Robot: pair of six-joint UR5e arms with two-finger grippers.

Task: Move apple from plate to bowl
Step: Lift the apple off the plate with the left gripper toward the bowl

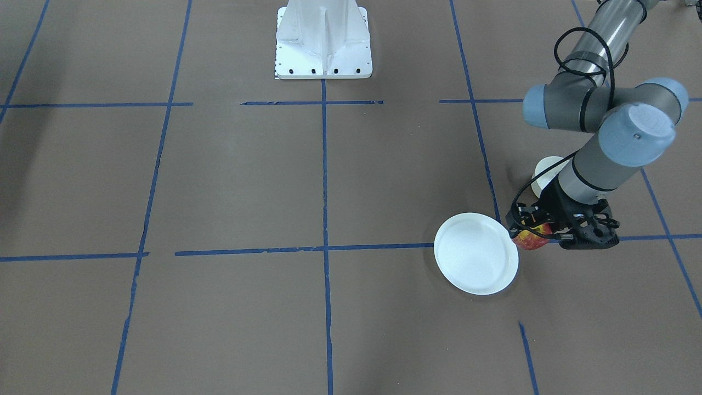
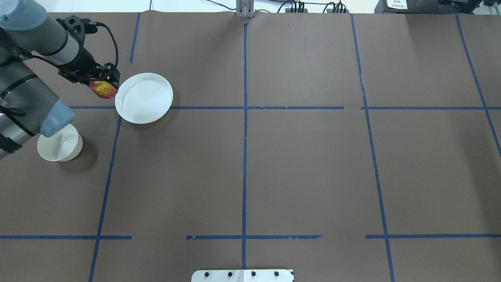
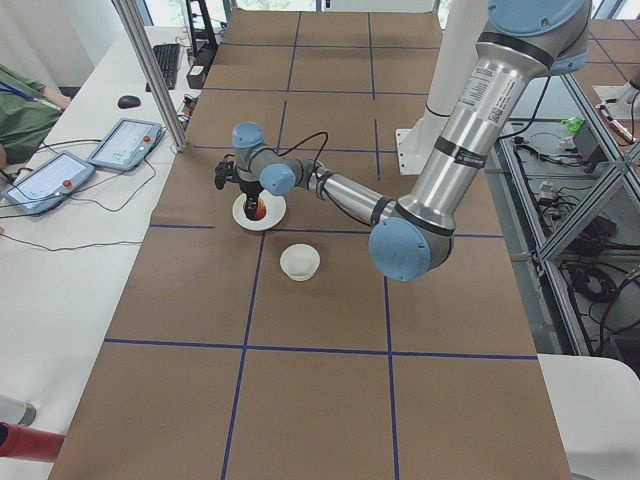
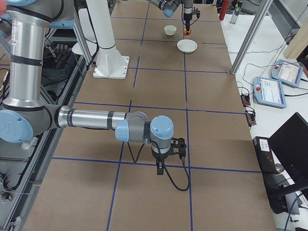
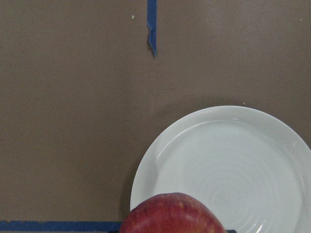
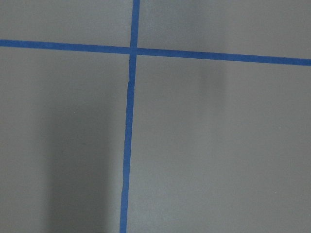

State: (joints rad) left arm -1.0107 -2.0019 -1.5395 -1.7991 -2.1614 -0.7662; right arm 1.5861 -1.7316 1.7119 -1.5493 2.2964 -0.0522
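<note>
Bowl (image 2: 62,149) stands nearest the robot at the left of the brown paper-covered table (image 2: 305,168), its rim partly hidden under the left arm's elbow in the overhead view. Farther out, the left gripper (image 2: 104,83) points down with its fingers clamped on the apple (image 2: 103,91), red with yellow patches, carried above the table just off the left rim of the plate (image 2: 145,98). The plate lies flat across a blue tape line (image 2: 274,107), right of the apple and apart from the bowl. Off to the right, the right gripper (image 4: 160,169) hangs over a tape crossing, seen only from the side camera; whether its fingers are parted or closed cannot be told.
</note>
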